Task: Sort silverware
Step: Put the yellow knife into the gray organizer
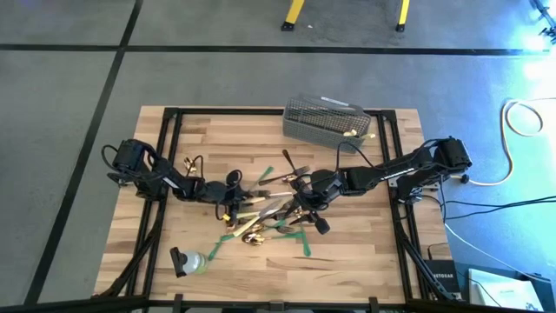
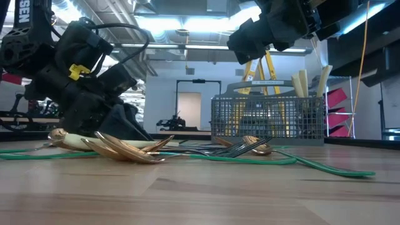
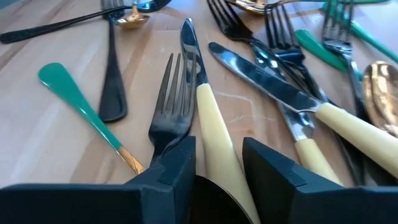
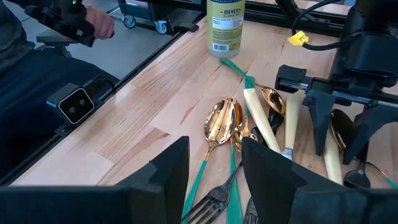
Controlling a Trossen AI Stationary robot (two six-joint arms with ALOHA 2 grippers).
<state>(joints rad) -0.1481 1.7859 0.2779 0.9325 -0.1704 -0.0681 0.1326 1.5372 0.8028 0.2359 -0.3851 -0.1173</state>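
So your left gripper (image 3: 217,171) is down low over the pile of mixed cutlery (image 1: 269,209) in the middle of the butcher-block wooden table (image 1: 365,261), and its two dark fingers sit either side of the cream-handled knife with the shiny steel blade (image 3: 208,118). I can't tell for sure if the pads are actually pressing on it, so I can't say whether it's a grab.

If I were you, I'd make sure only that one handle sits in the gap. The dark metal fork (image 3: 168,109) lies right against the knife on one side, its neck running under the finger there, so it looks easy to pinch both. Be sure you have a firm grip on the cream handle, then lift straight up and slow so the blade slides clear of the neighbours instead of dragging them.

The knife's long axis runs straight away from the wrist camera, handle towards the gripper, blade tip pointing away. That's good, since the fingers cross it at a right angle. A second cream-handled knife (image 3: 292,99) lies at a slant just beside it, apart from your fingers.

Your right gripper (image 4: 214,165) hovers above the other side of the pile with its fingers apart and nothing in them, over the shiny gold spoons (image 4: 224,124). The grey wire mesh basket (image 1: 326,122) stands at the far edge of the table.
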